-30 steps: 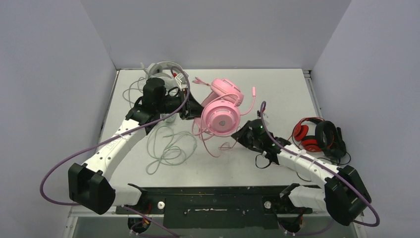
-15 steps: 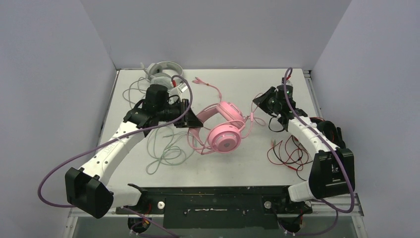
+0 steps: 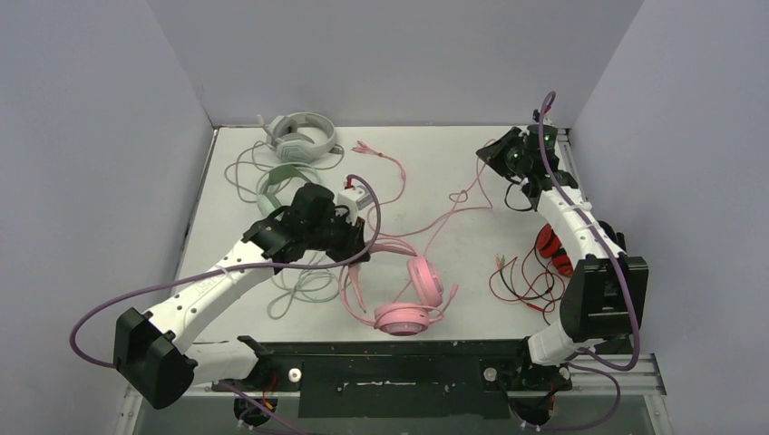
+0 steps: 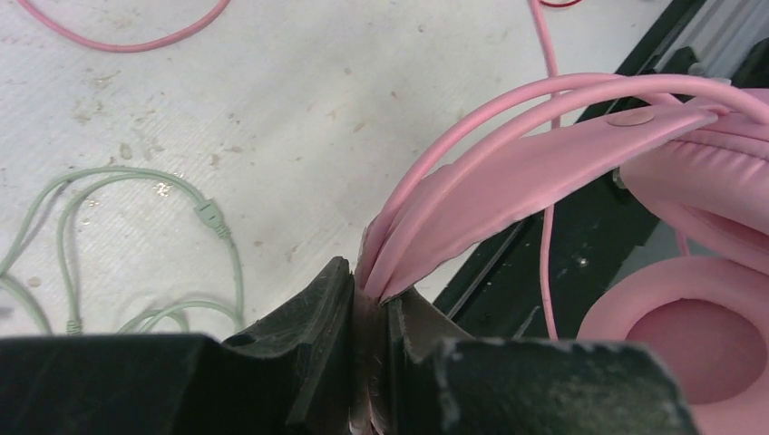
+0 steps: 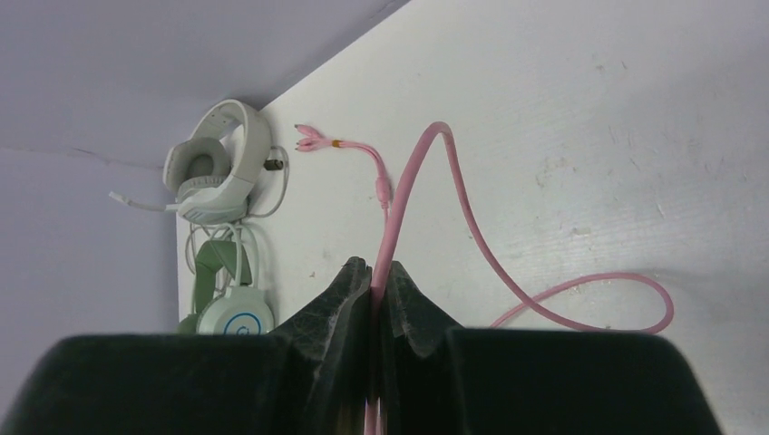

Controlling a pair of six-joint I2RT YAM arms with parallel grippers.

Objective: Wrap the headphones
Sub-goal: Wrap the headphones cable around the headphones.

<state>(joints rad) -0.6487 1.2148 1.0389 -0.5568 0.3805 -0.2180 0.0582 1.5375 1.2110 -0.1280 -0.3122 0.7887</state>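
**Pink headset held at two points, one claw on each**

My left claw [image 4: 367,292] is closed narrow on the headband [image 4: 508,177] of the pink headset [image 3: 402,315]. The two cups hang below it, close to the near edge of the worktop [image 3: 426,154], a little right of centre. My right claw [image 5: 374,283] is pinched shut on the pink cable [image 3: 437,220] at the far right corner.

The relation that matters is the line between the two grips. The cable's long axis runs diagonally from the cups at the near centre up to the right claw. It is slack, not taut, with a loop lying on the surface partway along. Beyond the right claw, the free length arcs back down to the worktop and ends in the split plugs [image 5: 308,140] at the far centre. The left arm is much nearer the headset and the right arm nearer the loose cable. I therefore judge that winding calls for the right claw to carry cable toward the band.

The worktop is white, scuffed and closed in by plain pale walls. A white headset [image 3: 299,131] and a mint headset [image 3: 275,188] lie at the far left. The mint cable [image 3: 299,281] trails loose under the left arm. A red headset [image 3: 549,245] and its red cable [image 3: 521,281] sit at the right edge.
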